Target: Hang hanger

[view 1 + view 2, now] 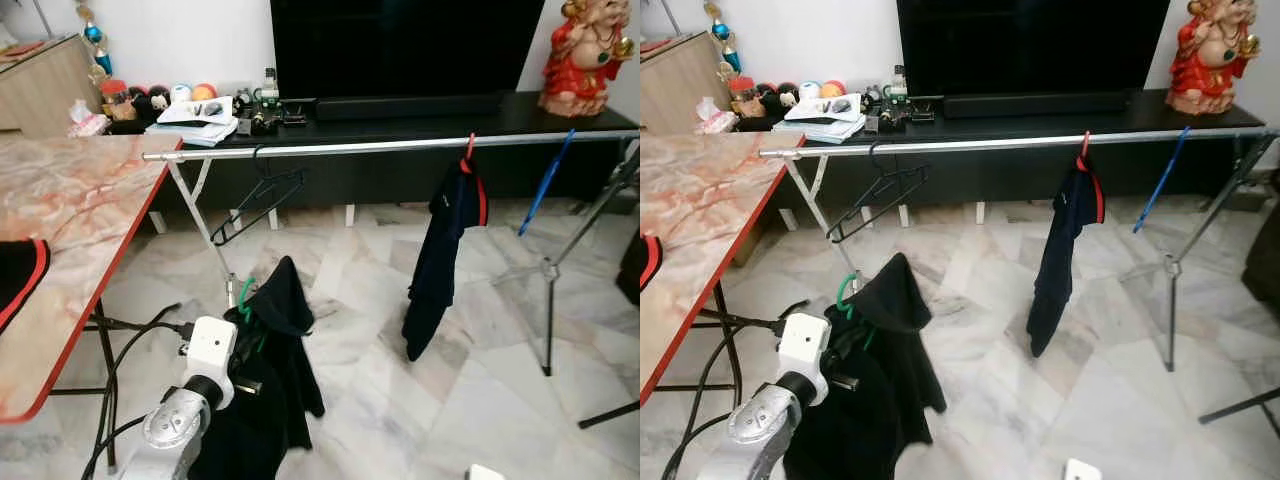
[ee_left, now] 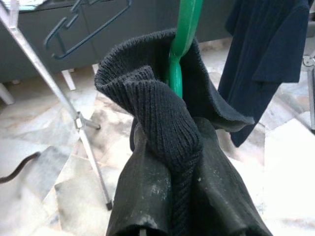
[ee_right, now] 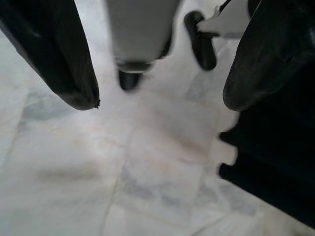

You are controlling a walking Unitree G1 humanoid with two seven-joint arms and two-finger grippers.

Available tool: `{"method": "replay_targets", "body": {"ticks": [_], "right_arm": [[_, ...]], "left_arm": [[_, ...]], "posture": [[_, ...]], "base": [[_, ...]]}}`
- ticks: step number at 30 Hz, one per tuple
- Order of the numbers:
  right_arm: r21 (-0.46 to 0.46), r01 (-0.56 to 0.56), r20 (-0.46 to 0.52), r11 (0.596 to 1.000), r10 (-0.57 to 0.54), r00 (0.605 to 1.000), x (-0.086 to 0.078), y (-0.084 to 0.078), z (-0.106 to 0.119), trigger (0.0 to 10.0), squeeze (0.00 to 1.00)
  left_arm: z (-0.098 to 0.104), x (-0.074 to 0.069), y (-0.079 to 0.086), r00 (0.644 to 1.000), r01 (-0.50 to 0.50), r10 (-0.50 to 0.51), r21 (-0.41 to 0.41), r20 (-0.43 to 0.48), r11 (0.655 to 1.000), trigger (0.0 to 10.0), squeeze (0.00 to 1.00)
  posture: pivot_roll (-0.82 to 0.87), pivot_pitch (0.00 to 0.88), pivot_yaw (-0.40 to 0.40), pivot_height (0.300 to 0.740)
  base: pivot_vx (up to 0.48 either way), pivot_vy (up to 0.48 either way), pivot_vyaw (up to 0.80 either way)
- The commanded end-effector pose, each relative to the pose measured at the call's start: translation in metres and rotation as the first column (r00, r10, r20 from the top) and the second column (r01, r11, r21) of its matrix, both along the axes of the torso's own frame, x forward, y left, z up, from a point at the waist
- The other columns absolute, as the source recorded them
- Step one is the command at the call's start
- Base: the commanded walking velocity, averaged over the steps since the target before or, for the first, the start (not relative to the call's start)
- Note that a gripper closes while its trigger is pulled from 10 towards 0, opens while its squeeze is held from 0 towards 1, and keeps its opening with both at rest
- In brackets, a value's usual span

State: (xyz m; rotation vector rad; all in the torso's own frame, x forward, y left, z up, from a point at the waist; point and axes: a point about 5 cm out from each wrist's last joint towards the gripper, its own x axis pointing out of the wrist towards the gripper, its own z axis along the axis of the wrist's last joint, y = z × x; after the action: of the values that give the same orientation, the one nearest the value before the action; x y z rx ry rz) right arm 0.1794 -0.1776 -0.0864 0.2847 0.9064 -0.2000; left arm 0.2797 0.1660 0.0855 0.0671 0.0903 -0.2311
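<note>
Holding a green hanger [image 2: 183, 29] with a black garment [image 1: 270, 370] draped over it, the left gripper [image 2: 172, 206] sits low in front of the robot, below and short of the rail [image 1: 400, 146]. Its jaws are together on the hanger through the knitted cloth, as the left wrist view shows.

Going left to right: a marble-topped table [image 1: 70, 220] with a red edge stands at the left, its corner just beside the end of the rail. An empty black hanger [image 1: 262, 195] hangs near that end. Further along, a dark shirt [image 1: 440, 260] hangs from a red hanger [image 1: 468, 150], and a blue hanger [image 1: 545, 185] sits near the right end. The right gripper [image 3: 162, 105] hangs idle over the floor [image 1: 400, 380] with its jaws apart.

To do this step well, I would lift the green hook well above the rail, aim for the bare stretch between the black hanger and the dark shirt, and lower the hook over the bar before letting go. The hook's open side should face the rail; how it is turned now I cannot tell. The loose cloth may snag on the rack leg [image 1: 205, 225], so a high, clear path seems wise.
</note>
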Motion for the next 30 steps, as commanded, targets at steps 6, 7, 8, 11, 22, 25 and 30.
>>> {"method": "replay_targets", "body": {"ticks": [6,7,8,11,22,25,30], "right_arm": [[-0.004,0.020,-0.004,1.000,-0.020,1.000,-0.0015,-0.0054,-0.0002,10.0,0.00],[-0.005,0.018,-0.005,1.000,-0.018,1.000,-0.0014,-0.0053,-0.0002,10.0,0.00],[-0.005,0.017,-0.005,1.000,-0.017,1.000,-0.0013,-0.0052,-0.0002,10.0,0.00],[-0.004,0.018,-0.005,1.000,-0.018,1.000,-0.0014,-0.0052,-0.0002,10.0,0.00],[-0.004,0.015,-0.005,1.000,-0.015,1.000,-0.0016,-0.0050,-0.0003,10.0,0.00],[-0.005,0.013,-0.007,1.000,-0.013,1.000,-0.0019,-0.0043,-0.0005,10.0,0.00],[-0.004,0.011,-0.008,1.000,-0.011,1.000,-0.0021,-0.0042,-0.0006,10.0,0.00]], "left_arm": [[0.0082,0.0027,-0.0036,0.999,0.013,-0.013,-0.003,0.036,1.000,10.0,0.00],[0.0082,0.0027,-0.0035,0.999,0.013,-0.013,-0.003,0.036,1.000,10.0,0.00],[0.0081,0.0026,-0.0036,0.999,0.013,-0.013,-0.002,0.036,1.000,10.0,0.00],[0.0076,0.0022,-0.0033,0.999,0.012,-0.012,-0.002,0.034,1.000,10.0,0.00],[0.0074,0.0019,-0.0033,0.999,0.012,-0.012,-0.004,0.032,1.000,10.0,0.00],[0.0071,0.0017,-0.0029,0.999,0.012,-0.012,-0.002,0.030,1.000,10.0,0.00],[0.0073,0.0016,-0.0033,0.999,0.013,-0.013,-0.001,0.030,1.000,10.0,0.00]], "posture": [[0.08,0.053,0.037,0.740],[0.08,0.053,0.037,0.740],[0.08,0.053,0.037,0.740],[0.08,0.053,0.037,0.740],[0.08,0.060,0.037,0.740],[0.08,0.061,0.036,0.740],[0.08,0.062,0.036,0.740]], "base": [[-0.286,0.000,0.00],[-0.285,0.000,0.00],[-0.289,0.000,0.00],[-0.285,0.000,0.00],[-0.286,0.000,0.00],[-0.286,0.000,0.00],[-0.284,0.000,0.00]]}}
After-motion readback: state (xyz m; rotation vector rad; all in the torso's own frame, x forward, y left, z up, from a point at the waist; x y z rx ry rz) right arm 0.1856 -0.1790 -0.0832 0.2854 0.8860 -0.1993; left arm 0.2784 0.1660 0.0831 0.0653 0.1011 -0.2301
